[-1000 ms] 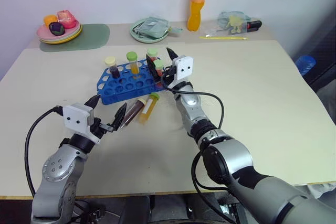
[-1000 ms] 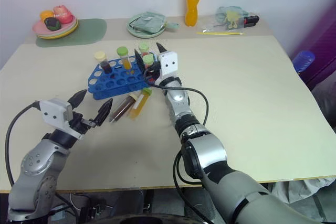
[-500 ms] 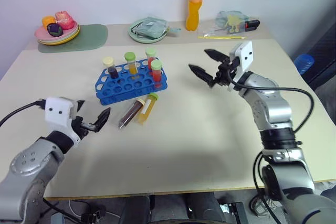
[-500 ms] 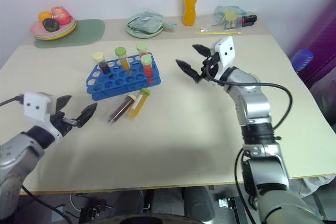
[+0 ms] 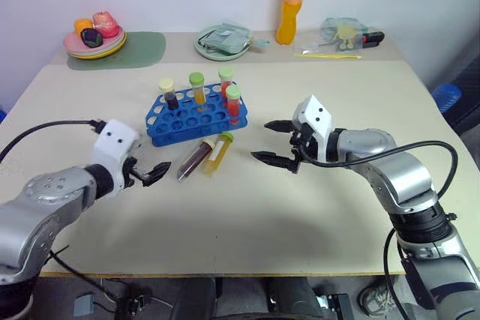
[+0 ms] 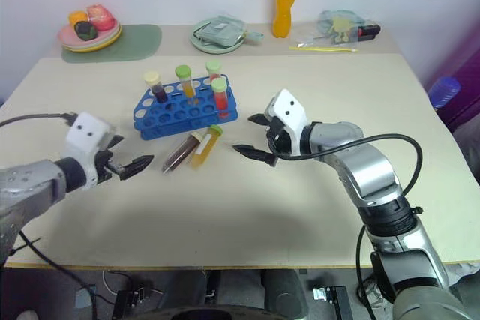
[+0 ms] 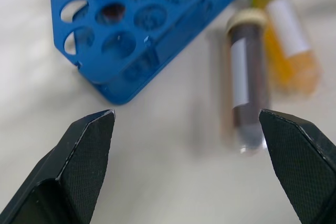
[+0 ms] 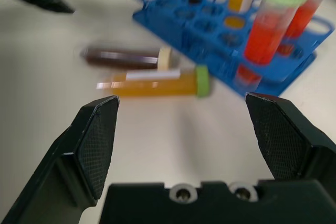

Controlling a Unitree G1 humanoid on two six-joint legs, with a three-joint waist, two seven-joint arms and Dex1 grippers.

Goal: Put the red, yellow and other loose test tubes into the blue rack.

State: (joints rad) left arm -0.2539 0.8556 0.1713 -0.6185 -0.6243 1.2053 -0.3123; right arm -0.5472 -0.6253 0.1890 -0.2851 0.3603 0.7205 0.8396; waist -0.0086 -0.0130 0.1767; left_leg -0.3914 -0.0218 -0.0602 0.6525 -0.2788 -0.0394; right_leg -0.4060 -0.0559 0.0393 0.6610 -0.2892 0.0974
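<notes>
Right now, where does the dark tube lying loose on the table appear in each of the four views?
Left eye view: the dark tube lies just in front of the blue rack.
Right eye view: same spot, beside the yellow tube.
Left wrist view: upper right, cream cap toward the rack.
Right wrist view: left of centre, above the yellow tube.
Shared landmark: the blue rack.

Two loose tubes (image 8: pixel 152 72) beside rack (image 8: pixel 220 30)
</notes>
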